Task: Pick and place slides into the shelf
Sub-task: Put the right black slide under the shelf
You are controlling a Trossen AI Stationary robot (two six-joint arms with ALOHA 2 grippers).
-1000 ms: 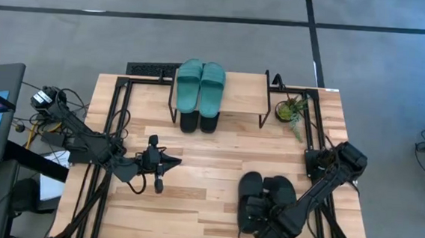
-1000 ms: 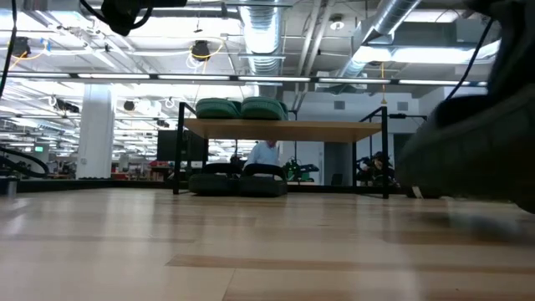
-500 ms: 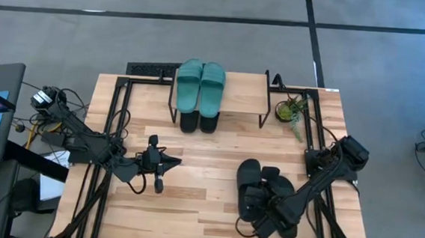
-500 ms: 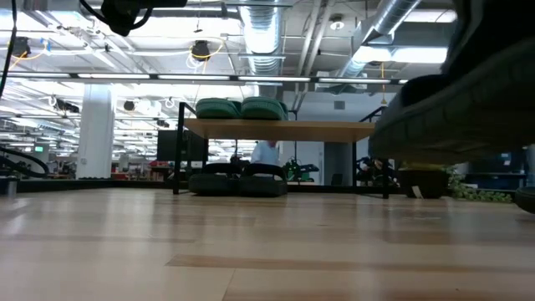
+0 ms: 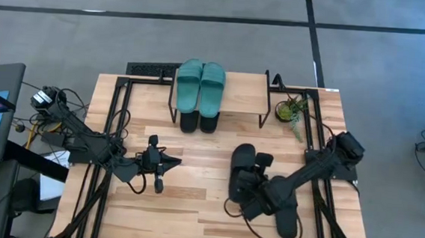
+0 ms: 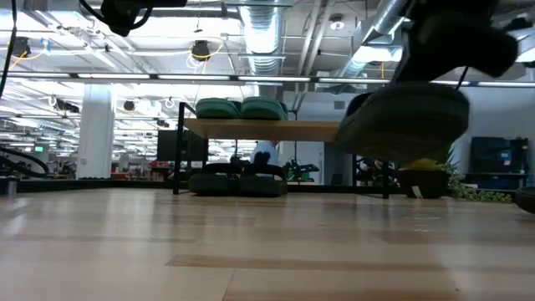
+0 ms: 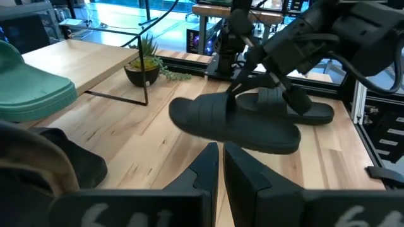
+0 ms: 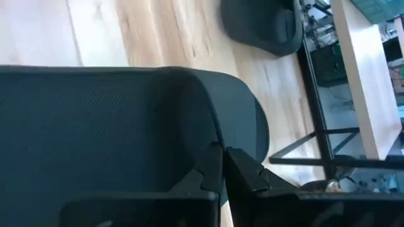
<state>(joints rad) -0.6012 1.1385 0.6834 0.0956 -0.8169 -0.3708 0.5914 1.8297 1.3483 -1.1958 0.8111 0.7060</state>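
Light wooden slatted desk, black metal frame along its edges.

Small low shelf with a pale wood top board on thin black legs, at the far middle of the desk. Teal-green pair of wide-strap slides lies side by side on the top board, at its left end. Black pair of slides sits beneath, on the desk under the board, toes poking out toward the near side.

Right arm reaches in from the desk's right edge. Right gripper has its fingers pressed together on the strap of a black wide-strap slide; low view shows that slide lifted clear of the desk, sole facing down. In the left wrist view it hangs in the air, level, above the boards.

A second black slide lies flat on the desk just beside and to the right of the held one, nearer the front edge.

Left arm waits over the left part of the desk. Left gripper is empty, its fingers pressed nearly together.

Small potted green plant stands at the shelf's right end, near the far right corner.
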